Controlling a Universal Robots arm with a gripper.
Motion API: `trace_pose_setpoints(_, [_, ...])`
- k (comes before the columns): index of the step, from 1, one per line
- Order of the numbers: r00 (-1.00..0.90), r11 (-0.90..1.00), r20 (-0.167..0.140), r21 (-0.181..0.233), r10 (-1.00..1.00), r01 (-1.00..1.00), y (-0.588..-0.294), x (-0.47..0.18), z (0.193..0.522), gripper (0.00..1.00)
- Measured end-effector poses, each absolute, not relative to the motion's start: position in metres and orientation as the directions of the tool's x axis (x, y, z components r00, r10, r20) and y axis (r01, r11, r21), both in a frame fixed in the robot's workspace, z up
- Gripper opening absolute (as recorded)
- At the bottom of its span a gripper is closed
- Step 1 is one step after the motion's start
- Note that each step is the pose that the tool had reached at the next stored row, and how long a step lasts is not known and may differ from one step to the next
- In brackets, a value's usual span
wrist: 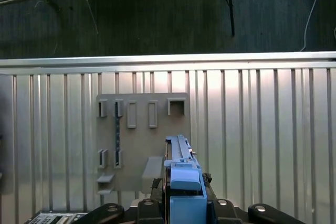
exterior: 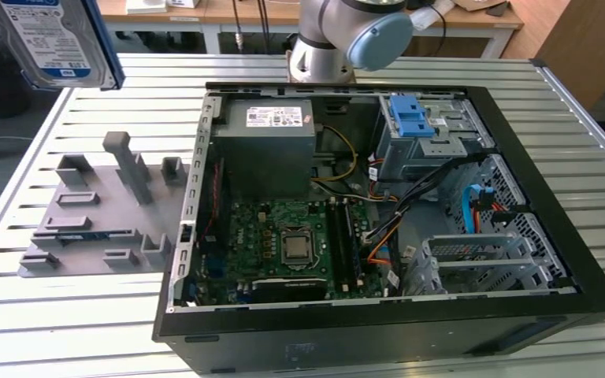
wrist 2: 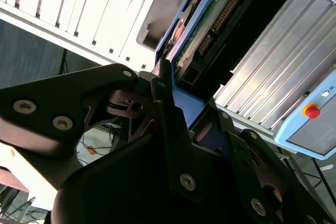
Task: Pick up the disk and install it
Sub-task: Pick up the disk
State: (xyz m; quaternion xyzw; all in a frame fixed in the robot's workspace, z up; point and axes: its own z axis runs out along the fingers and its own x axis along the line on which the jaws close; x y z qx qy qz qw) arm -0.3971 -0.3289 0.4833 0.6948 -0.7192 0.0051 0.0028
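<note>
- At the exterior view's far left, the disk [exterior: 56,39], a flat rectangular silver-grey metal hard drive with a blue-and-white label and a blue plastic bracket along its edge, hangs tilted in the air. It is clear of the table and well apart from the case.
- Below it in that view, a grey plastic fixture plate [exterior: 98,213] with upright posts and slots lies on the slatted silver metal table [exterior: 72,315], just beside the case's left wall.
- The first wrist view looks down on that plate [wrist: 142,135], with the disk [wrist: 181,174] edge-on above it.
- The black gripper [wrist 2: 190,103] is clenched on the disk [wrist 2: 210,24]. In the second wrist view, 1 finger [wrist 2: 170,124] lies against the blue bracket, the other flanks the opposite side, and the drive's green circuit-board face is turned to the camera.
- In the middle of the exterior view, an open black rectangular computer case [exterior: 387,346] lies on its side.
- Inside at its left, a large grey metal box with a white sticker [exterior: 265,150] sits behind a green motherboard [exterior: 281,244].
- Behind the case rises the grey-and-light-blue robot arm [exterior: 361,35].
- Toward the case's right stands a grey metal cage with a blue plastic latch [exterior: 428,130], and nearer the camera a perforated grey metal cage [exterior: 481,256].
</note>
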Motion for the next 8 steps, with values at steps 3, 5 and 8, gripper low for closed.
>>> trace_pose_setpoints(3, [-0.035, 0.034, 0.011, -0.003, -0.999, -0.999, -0.3309, -0.3952, 0.4834, 0.36])
trace_pose_setpoints(5, [-0.035, 0.035, 0.011, -0.003, -0.999, -0.999, -0.332, -0.3942, 0.4834, 0.36])
trace_pose_setpoints(8, [-0.036, 0.036, 0.011, -0.003, -0.999, -0.999, -0.3338, -0.3928, 0.4834, 0.36])
